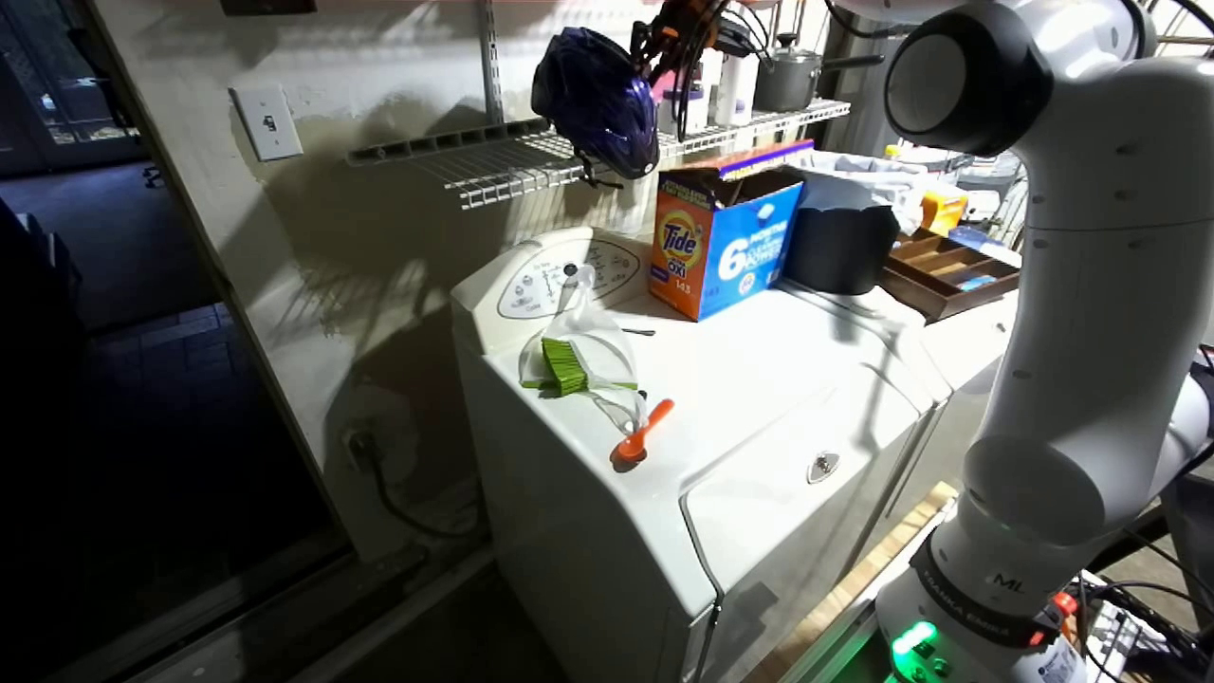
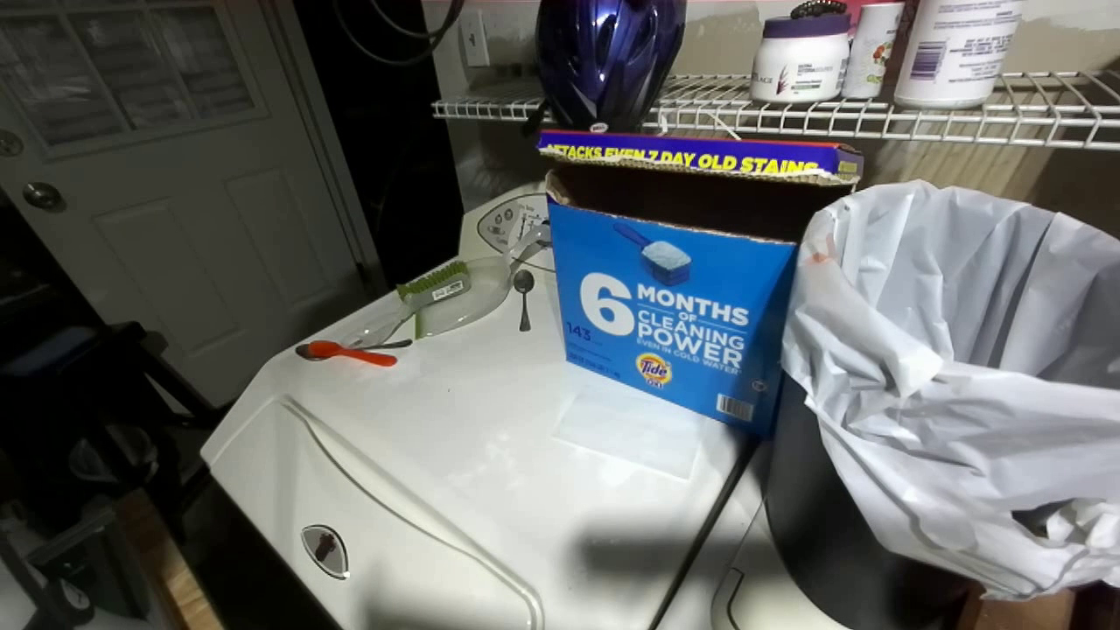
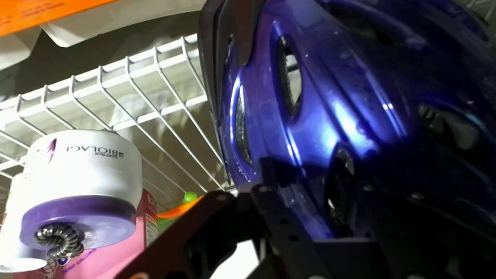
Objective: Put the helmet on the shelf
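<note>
Nearest in an exterior view, the white robot arm (image 1: 1091, 266) stands near the front edge of the white appliance (image 1: 749, 370). On the appliance's top, an orange spoon (image 1: 646, 433) lies near the edge facing the doorway (image 1: 171, 285), with a green brush (image 1: 565, 366) and a clear dustpan (image 1: 597, 334) just beyond. Farther back, an orange-and-blue Tide box (image 1: 726, 242) stands with its top open; just beside it is a black bin (image 1: 839, 251). Higher up, the gripper (image 1: 647, 59) is closed on the dark blue helmet (image 1: 596, 102), which hangs tilted, narrow end down. In both exterior views the helmet overlaps the front edge of the white wire shelf (image 1: 522, 169); I cannot tell whether they touch. The helmet's strap (image 1: 599, 180) dangles below that edge. Toward the doorway, bare rods run to the shelf's end; on the opposite side, a purple-lidded jar (image 2: 796, 70), 2 white bottles (image 2: 958, 52) and a pot (image 1: 787, 83) take up room. Behind is the wall (image 1: 379, 66).
</note>
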{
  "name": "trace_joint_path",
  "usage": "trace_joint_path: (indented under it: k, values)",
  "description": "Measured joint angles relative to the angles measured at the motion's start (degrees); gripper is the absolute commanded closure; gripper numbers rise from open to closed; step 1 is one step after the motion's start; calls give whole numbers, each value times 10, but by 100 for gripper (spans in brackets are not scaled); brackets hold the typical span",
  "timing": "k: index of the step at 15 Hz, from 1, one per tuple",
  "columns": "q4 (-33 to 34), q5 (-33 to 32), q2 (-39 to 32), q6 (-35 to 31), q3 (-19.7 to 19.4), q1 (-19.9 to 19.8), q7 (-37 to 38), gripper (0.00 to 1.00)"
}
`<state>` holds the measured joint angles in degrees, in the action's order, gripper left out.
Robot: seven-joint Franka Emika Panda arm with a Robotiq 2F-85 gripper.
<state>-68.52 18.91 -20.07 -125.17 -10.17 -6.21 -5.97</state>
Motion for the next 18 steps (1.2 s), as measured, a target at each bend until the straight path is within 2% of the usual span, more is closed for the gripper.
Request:
trace_joint_path:
  k: [9, 17, 18]
  values:
    - [54, 0, -44, -1, -3, 0, 34, 88]
    - [124, -1, -102, -3, -18, 0, 132, 86]
    - [132, -2, -107, -3, -19, 0, 136, 38]
